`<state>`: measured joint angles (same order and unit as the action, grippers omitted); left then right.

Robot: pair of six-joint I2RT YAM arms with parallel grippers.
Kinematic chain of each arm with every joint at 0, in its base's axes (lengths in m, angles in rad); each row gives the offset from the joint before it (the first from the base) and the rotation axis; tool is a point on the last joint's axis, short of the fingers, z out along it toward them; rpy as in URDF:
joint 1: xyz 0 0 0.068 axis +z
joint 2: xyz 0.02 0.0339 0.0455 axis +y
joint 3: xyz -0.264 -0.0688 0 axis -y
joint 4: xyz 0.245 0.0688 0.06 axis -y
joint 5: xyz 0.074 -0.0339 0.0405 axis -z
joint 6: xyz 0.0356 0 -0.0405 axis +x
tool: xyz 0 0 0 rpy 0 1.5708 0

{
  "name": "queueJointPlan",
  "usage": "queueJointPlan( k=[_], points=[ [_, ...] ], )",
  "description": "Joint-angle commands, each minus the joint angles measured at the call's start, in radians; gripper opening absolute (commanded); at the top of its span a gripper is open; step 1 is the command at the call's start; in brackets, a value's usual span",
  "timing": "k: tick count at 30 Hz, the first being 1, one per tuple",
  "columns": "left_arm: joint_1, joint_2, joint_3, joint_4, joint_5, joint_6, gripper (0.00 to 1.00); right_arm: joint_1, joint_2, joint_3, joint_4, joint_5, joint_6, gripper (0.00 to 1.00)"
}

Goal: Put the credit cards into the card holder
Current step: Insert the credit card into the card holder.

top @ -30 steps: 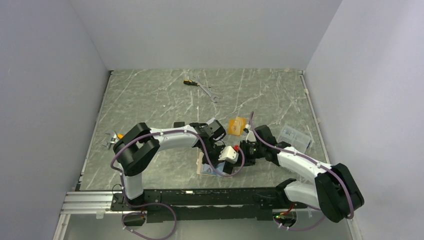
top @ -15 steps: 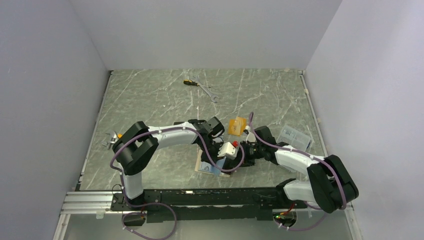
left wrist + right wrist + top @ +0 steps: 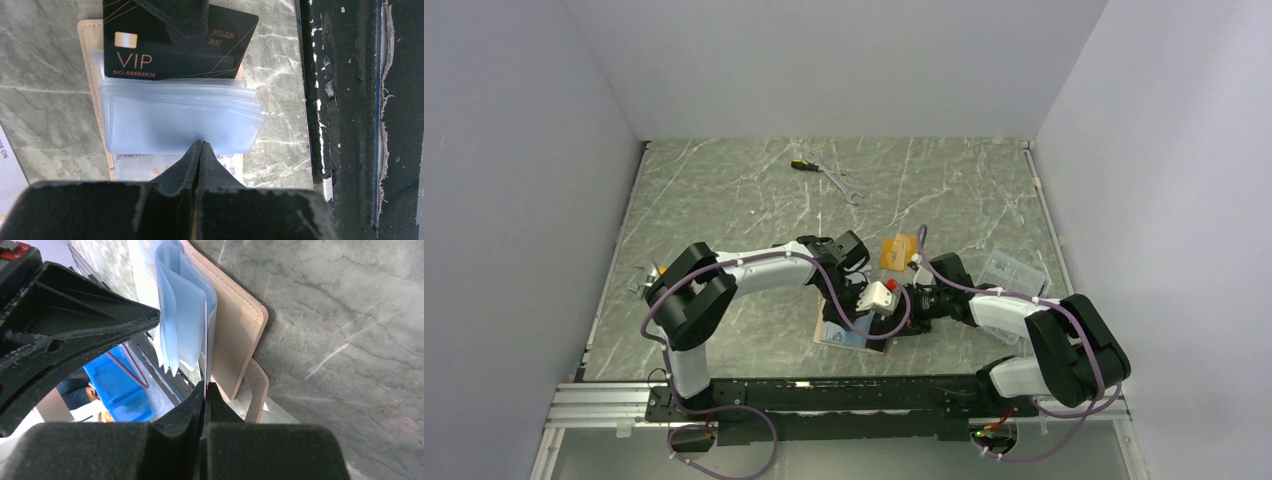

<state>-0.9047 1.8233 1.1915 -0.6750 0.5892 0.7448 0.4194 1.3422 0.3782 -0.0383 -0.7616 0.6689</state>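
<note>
From above you get little of the work. Both wrists crowd over the card holder point(image 3: 832, 335) near the front of the table point(image 3: 724, 200), and only a tan and blue corner shows beneath them. Your right wrist camera sees the black card point(image 3: 205, 335) edge-on, as a thin line. The left wrist camera cuts off its far edge, where a right finger covers part of it. A pale printed card point(image 3: 134, 159) under the sleeves is mostly hidden, its lettering unreadable.

Your left gripper point(image 3: 200, 145) has its fingers pressed together on the edge of the holder's clear blue sleeves point(image 3: 180, 120), which fan away from the tan cover. Your right gripper point(image 3: 204, 386) is clamped on the black card, lettered "VIP" with gold lines. The card's lower edge meets the sleeves, but you cannot tell whether it sits inside a pocket.

The holder lies open, stitched tan cover down, with its snap tab point(image 3: 256, 390) poking out beside it. The orange card point(image 3: 897, 250) lies just beyond the grippers.
</note>
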Motion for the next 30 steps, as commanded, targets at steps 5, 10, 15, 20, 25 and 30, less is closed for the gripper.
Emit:
queueJointPlan(
  k=[5,10,15,20,25,30],
  points=[
    [0.047,-0.074,0.009,-0.03,0.009,0.03,0.02,-0.004,-0.053,0.079,-0.124,0.005,-0.095,0.0],
    [0.048,-0.072,-0.01,-0.012,0.014,0.027,0.01,-0.023,-0.161,0.125,-0.232,0.023,-0.103,0.0],
    [0.048,-0.075,0.001,-0.016,0.028,0.025,0.0,-0.026,-0.162,0.095,-0.198,0.01,-0.083,0.0],
    [0.066,-0.094,0.048,-0.06,0.056,0.021,0.0,-0.027,-0.097,0.08,-0.095,-0.02,-0.045,0.0],
    [0.105,-0.125,0.074,-0.095,0.074,0.032,0.0,-0.014,-0.052,0.128,-0.037,-0.047,-0.021,0.0],
    [0.175,-0.152,0.073,-0.138,0.091,0.074,0.0,0.047,0.011,0.195,-0.026,-0.035,-0.025,0.0]
  ],
)
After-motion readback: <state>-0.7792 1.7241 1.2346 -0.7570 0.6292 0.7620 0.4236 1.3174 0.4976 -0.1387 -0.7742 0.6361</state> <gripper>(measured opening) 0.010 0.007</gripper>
